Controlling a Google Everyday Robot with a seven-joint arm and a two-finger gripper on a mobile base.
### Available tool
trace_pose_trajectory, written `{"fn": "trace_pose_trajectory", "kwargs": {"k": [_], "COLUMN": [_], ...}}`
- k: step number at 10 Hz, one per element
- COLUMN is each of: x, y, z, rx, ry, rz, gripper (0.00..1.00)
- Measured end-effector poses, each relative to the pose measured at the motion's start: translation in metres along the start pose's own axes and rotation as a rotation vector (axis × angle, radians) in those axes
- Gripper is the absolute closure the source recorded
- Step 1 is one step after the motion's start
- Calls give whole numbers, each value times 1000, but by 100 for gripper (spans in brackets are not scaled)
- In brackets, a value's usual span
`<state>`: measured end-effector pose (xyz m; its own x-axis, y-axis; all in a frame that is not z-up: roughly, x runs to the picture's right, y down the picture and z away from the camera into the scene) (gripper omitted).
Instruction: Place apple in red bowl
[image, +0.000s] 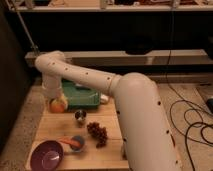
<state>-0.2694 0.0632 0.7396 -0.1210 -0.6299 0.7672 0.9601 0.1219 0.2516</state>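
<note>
The apple (58, 106), yellow-orange with a reddish blush, hangs at the end of my white arm, above the left side of the wooden table (55, 127) and in front of the green tray's left end. My gripper (56, 101) is shut on it from above. The arm runs from the lower right up to the left and bends down to the apple. The red bowl is hidden behind the arm on the right.
A green tray (82, 96) lies at the table's back. A small metal cup (80, 116) stands mid-table, with a dark grape cluster (97, 133) beside it. A purple bowl (46, 155) and a small blue bowl (77, 144) with a carrot stand at the front left. Cables lie on the floor at right.
</note>
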Motion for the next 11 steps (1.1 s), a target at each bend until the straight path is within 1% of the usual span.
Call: {"fn": "trace_pose_trajectory", "kwargs": {"k": [1,6,7,9,10,11], "x": [6,6,7,0,-5,-16], "y": [4,4,9,30,46,71], "z": [-14,-14,-18,-33,-41,-57], "rx": [7,5,14,23,19,9], "ry": [7,9,29,79,103,133], "rz": [19,20,56,141,183,243], "gripper": [100,100,100,100,100,100]}}
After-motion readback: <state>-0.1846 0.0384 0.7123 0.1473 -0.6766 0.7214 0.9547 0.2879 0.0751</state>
